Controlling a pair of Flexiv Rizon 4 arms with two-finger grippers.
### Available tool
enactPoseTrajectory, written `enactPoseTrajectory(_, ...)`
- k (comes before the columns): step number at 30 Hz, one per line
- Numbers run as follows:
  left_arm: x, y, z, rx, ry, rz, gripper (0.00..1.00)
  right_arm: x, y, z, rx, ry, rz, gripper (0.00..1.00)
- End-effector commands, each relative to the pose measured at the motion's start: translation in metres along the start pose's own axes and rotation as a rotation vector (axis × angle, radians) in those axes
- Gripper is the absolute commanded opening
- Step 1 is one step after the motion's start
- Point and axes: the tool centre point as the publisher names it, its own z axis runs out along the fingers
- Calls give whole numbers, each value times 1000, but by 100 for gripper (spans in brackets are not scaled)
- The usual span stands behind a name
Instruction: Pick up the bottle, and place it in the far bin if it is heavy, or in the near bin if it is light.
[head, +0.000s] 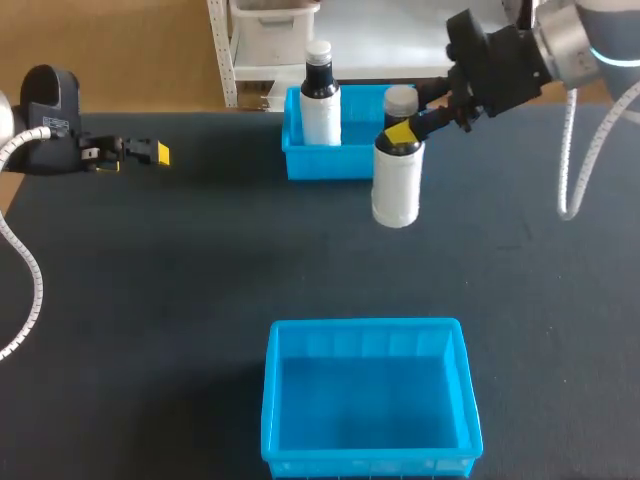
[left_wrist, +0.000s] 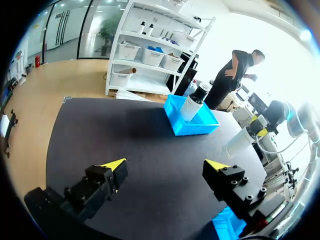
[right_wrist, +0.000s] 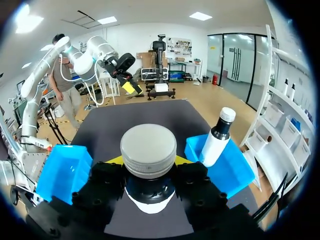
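We had the pick done: our right end effector gripped the bottle at its neck just beside the far bin, left end effector stood wide & idle, so placing was left to do.

Glossy plastic bins, matt table

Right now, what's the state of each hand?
Left hand: open, holding nothing.
Right hand: closed on the bottle, at its neck.

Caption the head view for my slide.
Right hand grips a white bottle by its neck beside the far bin, which holds a second bottle; left hand open.
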Motion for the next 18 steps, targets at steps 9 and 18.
enactPoseTrajectory(9,0,0,0,0,0,0,100,19,13,-67,164,0,52,0)
enactPoseTrajectory(18,0,0,0,0,0,0,100,31,2,-108,247,7,80,0)
